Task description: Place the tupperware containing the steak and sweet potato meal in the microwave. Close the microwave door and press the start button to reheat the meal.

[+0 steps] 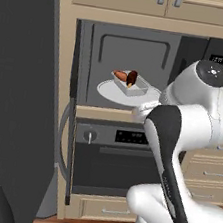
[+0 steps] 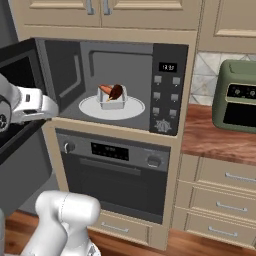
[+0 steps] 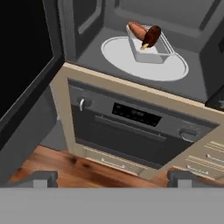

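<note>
The microwave (image 2: 167, 90) stands open, and the tupperware (image 2: 113, 103) rests on the white turntable (image 2: 90, 107) inside its grey cavity. In the tray lie the dark brown steak (image 2: 117, 91) and the orange sweet potato (image 2: 104, 89). The left base view shows the same tupperware (image 1: 132, 85), steak (image 1: 132, 77) and sweet potato (image 1: 120, 75). The microwave door (image 1: 15, 94) is swung wide out to the left. My gripper (image 3: 113, 178) is open with nothing between its fingers. It hangs in front of the cavity, well apart from the tupperware (image 3: 153, 50).
A knobbed oven (image 2: 115, 155) sits directly under the microwave. A green countertop appliance (image 2: 239, 97) stands on the wooden counter to the right, with drawers (image 2: 225, 177) beneath. Cabinets run above. Wood floor (image 3: 65, 168) lies below the hand.
</note>
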Controlling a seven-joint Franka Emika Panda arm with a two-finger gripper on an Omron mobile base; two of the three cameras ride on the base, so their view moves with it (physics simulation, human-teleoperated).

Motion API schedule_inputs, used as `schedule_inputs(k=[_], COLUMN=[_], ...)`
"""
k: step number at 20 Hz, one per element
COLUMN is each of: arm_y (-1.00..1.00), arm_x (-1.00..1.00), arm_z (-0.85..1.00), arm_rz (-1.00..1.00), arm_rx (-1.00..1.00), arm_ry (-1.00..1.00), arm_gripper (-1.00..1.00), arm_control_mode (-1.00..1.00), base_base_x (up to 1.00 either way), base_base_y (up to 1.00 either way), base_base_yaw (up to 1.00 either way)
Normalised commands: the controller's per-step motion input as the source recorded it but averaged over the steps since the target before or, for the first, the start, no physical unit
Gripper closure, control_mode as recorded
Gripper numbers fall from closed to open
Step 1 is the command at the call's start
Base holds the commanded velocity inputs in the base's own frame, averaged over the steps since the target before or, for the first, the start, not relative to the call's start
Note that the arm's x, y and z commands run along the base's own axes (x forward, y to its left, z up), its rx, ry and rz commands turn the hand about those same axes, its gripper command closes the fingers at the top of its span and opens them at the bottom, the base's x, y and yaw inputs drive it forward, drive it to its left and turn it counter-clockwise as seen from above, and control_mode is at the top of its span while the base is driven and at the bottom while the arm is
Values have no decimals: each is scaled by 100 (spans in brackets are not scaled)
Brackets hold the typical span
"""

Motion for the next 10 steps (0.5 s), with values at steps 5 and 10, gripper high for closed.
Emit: schedule_inputs(k=[5,10], arm_y=[48,49], arm_x=[-35,-51], arm_z=[-8,0], arm_rz=[14,13], arm_rx=[-23,-20], arm_ry=[-12,-3], arm_gripper=[-100,-100], arm_control_mode=[-100,-100], base_base_x=[0,0], base_base_y=[0,0], base_base_yaw=[0,0])
